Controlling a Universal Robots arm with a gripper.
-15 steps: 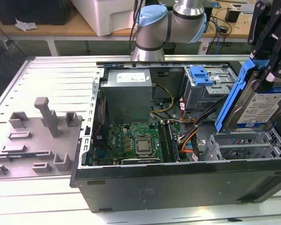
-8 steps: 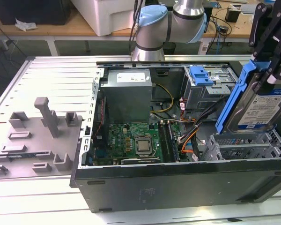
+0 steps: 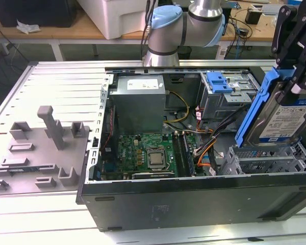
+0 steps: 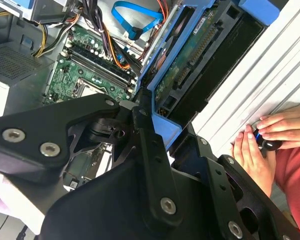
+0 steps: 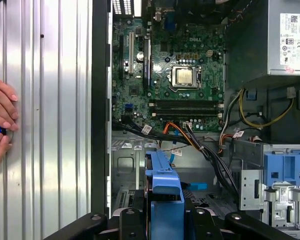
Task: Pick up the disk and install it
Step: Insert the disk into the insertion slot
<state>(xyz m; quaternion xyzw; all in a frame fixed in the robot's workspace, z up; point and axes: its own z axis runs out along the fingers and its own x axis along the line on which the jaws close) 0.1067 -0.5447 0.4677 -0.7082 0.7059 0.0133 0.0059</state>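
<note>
While the gripper hangs over the open computer case at the exterior view's right, its jaws are clamped on the upper end of the disk, pinching the blue carrier from both sides. Disk is held in the air, lower end just above the grey drive cage at the case's front corner. Contact there cannot be told.

Exterior view: label side of the disk faces the camera. Long axis is steep, nearly upright, with the lower end leaning toward the exterior view's left. A blue bracket sits on a second cage farther back, well apart from the disk.

Second wrist view: the opposite face of the disk, with green circuit board and connector. The carrier end is gripped between the black fingers. Two hands rest on the ribbed table beside the case, around a small dark object.

First wrist view: disk seen edge-on, a narrow blue strip between the jaws, pointing into the case. Motherboard and power supply lie beyond it.
</note>
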